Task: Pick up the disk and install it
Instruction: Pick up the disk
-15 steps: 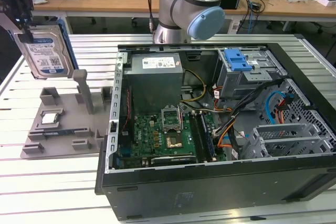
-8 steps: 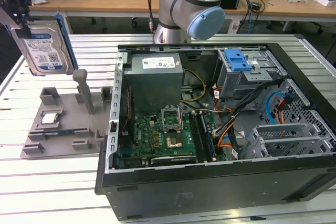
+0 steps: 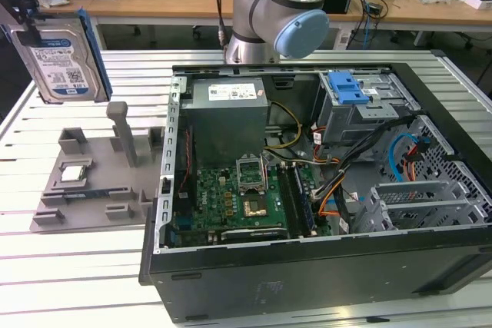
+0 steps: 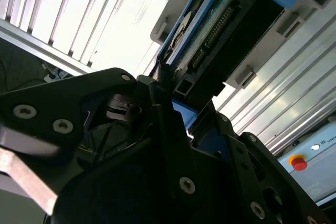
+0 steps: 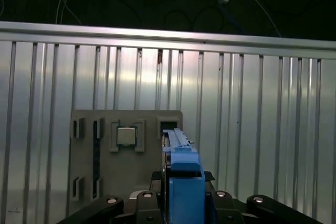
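The disk (image 3: 68,57) hangs upright in the air at the exterior view's far left, above the grey fixture (image 3: 92,190). It is silver with a blue-and-white label and a blue rail along its edge. My gripper (image 3: 29,27) is shut on its upper corner. The second wrist view has the black fingers (image 4: 164,95) clamped on the disk (image 4: 210,40) by its connector end. In the first wrist view the disk (image 5: 178,142) is edge-on with its blue rail between the jaws, over the fixture (image 5: 89,177).
An open computer case (image 3: 161,213) lies at the centre, with motherboard, cables and a drive cage with a blue latch (image 3: 350,86). A small silver processor chip (image 3: 73,173) sits in the fixture. The arm's base (image 3: 273,5) stands behind the case. Desks line the back.
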You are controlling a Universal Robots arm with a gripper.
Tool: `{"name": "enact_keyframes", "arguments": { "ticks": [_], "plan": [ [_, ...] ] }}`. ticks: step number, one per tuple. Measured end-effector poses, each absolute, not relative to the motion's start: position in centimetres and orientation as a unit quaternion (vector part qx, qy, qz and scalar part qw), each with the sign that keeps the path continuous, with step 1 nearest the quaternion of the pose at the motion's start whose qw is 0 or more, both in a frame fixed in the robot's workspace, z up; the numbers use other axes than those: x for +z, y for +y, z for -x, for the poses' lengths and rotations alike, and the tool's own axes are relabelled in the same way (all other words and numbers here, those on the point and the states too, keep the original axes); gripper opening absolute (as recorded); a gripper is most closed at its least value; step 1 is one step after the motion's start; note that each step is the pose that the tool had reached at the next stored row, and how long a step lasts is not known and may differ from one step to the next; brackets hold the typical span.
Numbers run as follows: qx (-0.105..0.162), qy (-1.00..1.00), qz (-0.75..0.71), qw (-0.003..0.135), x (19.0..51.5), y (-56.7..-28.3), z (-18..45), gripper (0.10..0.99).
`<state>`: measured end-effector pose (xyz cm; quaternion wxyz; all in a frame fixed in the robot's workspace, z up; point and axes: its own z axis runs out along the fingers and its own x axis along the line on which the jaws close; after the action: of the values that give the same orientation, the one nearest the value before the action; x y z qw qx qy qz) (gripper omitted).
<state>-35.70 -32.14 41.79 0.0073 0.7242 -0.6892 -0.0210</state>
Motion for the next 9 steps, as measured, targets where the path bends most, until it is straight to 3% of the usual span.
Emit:
{"name": "enact_keyframes", "arguments": {
  "ticks": [9],
  "plan": [
    [-0.021, -0.689, -0.724, 0.007, 44.5, -32.1, 35.7, 0.369]
  ]
}}
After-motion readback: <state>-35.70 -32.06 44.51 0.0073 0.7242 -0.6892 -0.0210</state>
